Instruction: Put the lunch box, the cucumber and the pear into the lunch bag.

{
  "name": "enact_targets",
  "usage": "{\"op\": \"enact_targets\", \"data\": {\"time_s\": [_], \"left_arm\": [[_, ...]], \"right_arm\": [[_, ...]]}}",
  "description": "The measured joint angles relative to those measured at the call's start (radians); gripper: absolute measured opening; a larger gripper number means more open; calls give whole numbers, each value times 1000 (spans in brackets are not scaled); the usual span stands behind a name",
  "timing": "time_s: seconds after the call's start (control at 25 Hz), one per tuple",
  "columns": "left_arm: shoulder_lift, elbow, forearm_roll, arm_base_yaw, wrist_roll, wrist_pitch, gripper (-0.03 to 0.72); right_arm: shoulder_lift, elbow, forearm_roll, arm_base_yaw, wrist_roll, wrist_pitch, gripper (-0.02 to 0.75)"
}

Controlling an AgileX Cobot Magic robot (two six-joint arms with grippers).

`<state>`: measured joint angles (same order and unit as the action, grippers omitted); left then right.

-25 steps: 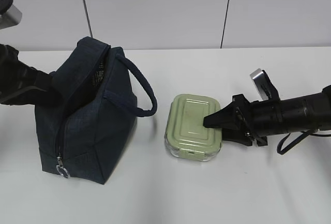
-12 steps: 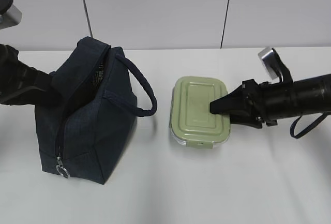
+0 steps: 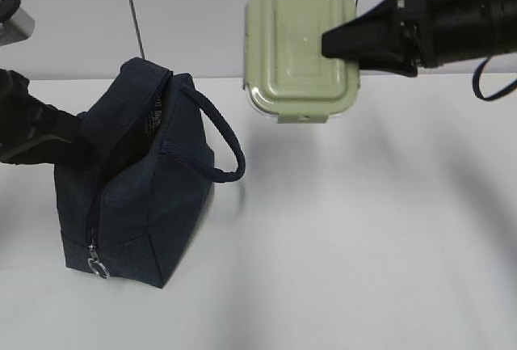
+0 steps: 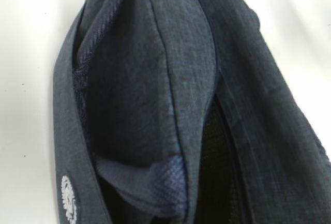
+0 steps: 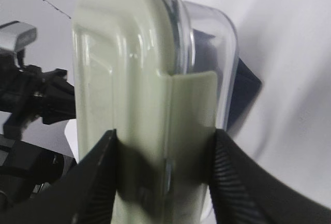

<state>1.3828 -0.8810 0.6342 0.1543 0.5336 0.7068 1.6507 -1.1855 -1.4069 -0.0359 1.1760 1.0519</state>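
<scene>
My right gripper [image 3: 327, 43] is shut on the lunch box [image 3: 299, 39], a sage-green lid on a clear base. It holds the box high above the table, up and to the right of the lunch bag [image 3: 137, 180]. In the right wrist view both fingers clamp the box [image 5: 129, 79] on edge, with my right gripper [image 5: 164, 146] at its near end. The navy bag stands on the left with its top gaping. My left arm [image 3: 32, 128] reaches to the bag's left rim. The left wrist view shows only bag fabric [image 4: 155, 79] drawn toward the camera, with the fingers hidden. Cucumber and pear are out of view.
The bag's loop handle [image 3: 222, 136] sticks out toward the right, below the box. A silver zipper pull [image 3: 98, 268] hangs at the bag's front lower corner. The white table [image 3: 363, 245] runs to a pale wall behind.
My right gripper has lifted the lunch box off the table and carried it up and slightly left, well above the table. The bag and left arm have not moved.
</scene>
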Motion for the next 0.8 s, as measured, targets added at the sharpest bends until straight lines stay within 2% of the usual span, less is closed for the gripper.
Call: {"op": "enact_targets", "data": {"time_s": [0.28,0.44,0.56,0.72,0.8], "left_arm": [[0,0,0,0,0,0,1],[0,0,0,0,0,0,1],[0,0,0,0,0,-1,1],[0,0,0,0,0,-2,1],[0,0,0,0,0,-3,1]], "right_arm": [[25,-165,45,-284,-94,-228,363],[74,-214,41,-406,-132,-365,363],[118,-228,28,-455,-168,-442,363],[179,-228,27,-465,-210,-487,363],[203,-228,62,-465,-254,-498,363]]}}
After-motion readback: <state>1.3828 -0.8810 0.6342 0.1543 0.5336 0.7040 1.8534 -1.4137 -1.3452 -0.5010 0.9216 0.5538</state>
